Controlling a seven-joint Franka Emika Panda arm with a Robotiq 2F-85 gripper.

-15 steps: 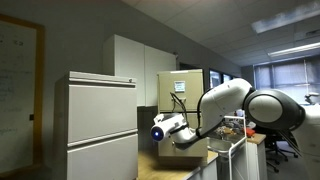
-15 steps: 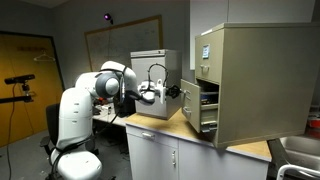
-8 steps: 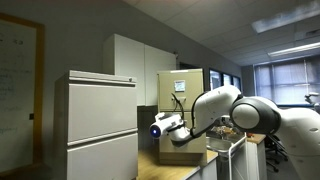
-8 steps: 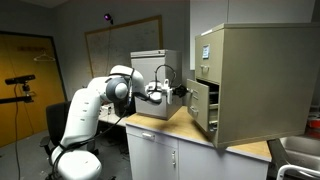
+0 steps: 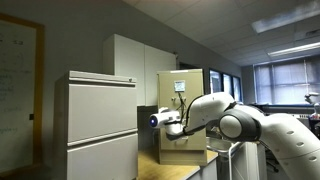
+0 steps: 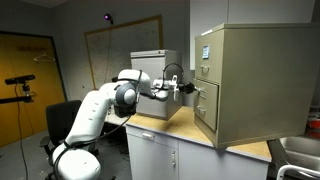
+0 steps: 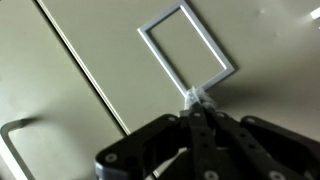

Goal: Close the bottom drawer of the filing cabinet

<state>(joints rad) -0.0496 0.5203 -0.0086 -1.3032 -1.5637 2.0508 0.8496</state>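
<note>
The tan filing cabinet (image 6: 250, 80) stands on the counter at the right, with a white label on its upper drawer. Its bottom drawer (image 6: 207, 110) sits about flush with the cabinet front. My gripper (image 6: 189, 88) is shut and its tips press on the top of that drawer front. In the wrist view the closed fingers (image 7: 195, 100) touch the beige drawer front (image 7: 120, 40) at the corner of a white label frame (image 7: 186, 45). A drawer handle (image 7: 14, 150) shows at the lower left. In an exterior view the gripper (image 5: 150, 121) points right.
A pale-grey two-panel cabinet (image 5: 100, 125) stands right beside the gripper. A smaller cabinet (image 6: 152, 75) stands behind the arm on the wooden counter (image 6: 170, 128). Tall white cupboards (image 5: 135, 60) rise at the back. A chair (image 6: 62, 115) stands near the robot base.
The arm has stretched toward the filing cabinet. The bottom drawer, which stood well open, has slid in with the gripper against its front.
</note>
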